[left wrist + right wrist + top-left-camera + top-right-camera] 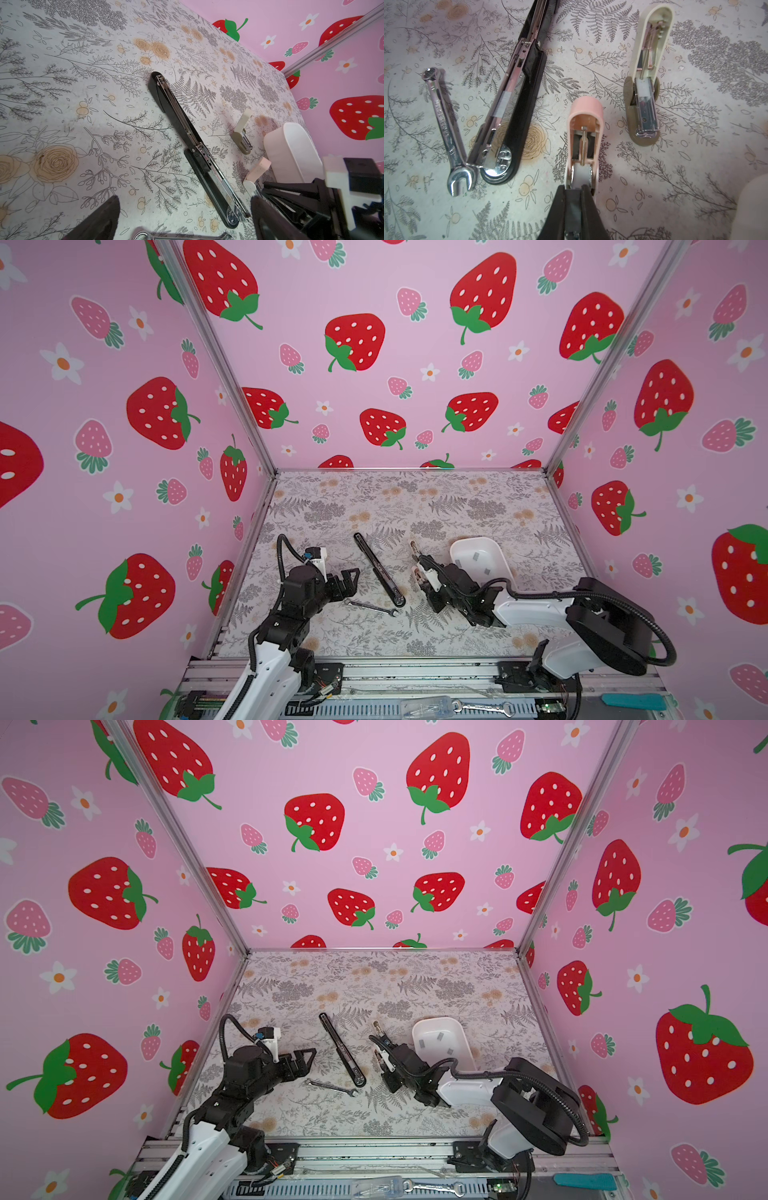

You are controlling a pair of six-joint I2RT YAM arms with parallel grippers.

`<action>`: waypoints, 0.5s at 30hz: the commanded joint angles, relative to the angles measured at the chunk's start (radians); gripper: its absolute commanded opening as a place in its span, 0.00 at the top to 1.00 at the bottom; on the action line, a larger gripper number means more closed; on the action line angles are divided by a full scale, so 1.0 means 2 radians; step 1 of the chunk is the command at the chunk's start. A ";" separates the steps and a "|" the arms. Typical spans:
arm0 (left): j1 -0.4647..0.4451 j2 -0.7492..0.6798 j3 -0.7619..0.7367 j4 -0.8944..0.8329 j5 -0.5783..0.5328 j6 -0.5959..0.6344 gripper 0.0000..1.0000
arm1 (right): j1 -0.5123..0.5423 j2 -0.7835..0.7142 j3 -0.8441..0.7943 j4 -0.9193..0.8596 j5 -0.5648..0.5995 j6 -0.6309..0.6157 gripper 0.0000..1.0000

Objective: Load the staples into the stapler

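The black stapler lies folded open flat at the table's middle, its silver channel up. A grey strip of staples sits in that channel. More staples lie in the white tray. My right gripper is shut on a grey strip of staples, its tips at the open tray of the small pink stapler. My left gripper hangs open just left of the black stapler, whose near end lies to the right of the fingers without touching them.
A silver wrench lies by the black stapler's near end. A small beige stapler lies open beyond the pink one. The white tray stands at the right, close to the right arm.
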 commanded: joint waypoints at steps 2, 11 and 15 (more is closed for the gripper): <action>0.002 -0.004 -0.002 0.003 0.003 0.000 0.01 | -0.002 0.005 0.005 0.008 0.006 0.004 0.93; 0.002 -0.005 -0.003 0.002 0.003 0.001 0.01 | -0.002 0.003 0.007 0.004 0.008 0.000 0.94; 0.002 -0.004 -0.003 0.002 0.003 0.001 0.01 | -0.002 -0.006 0.006 -0.002 0.012 -0.004 0.94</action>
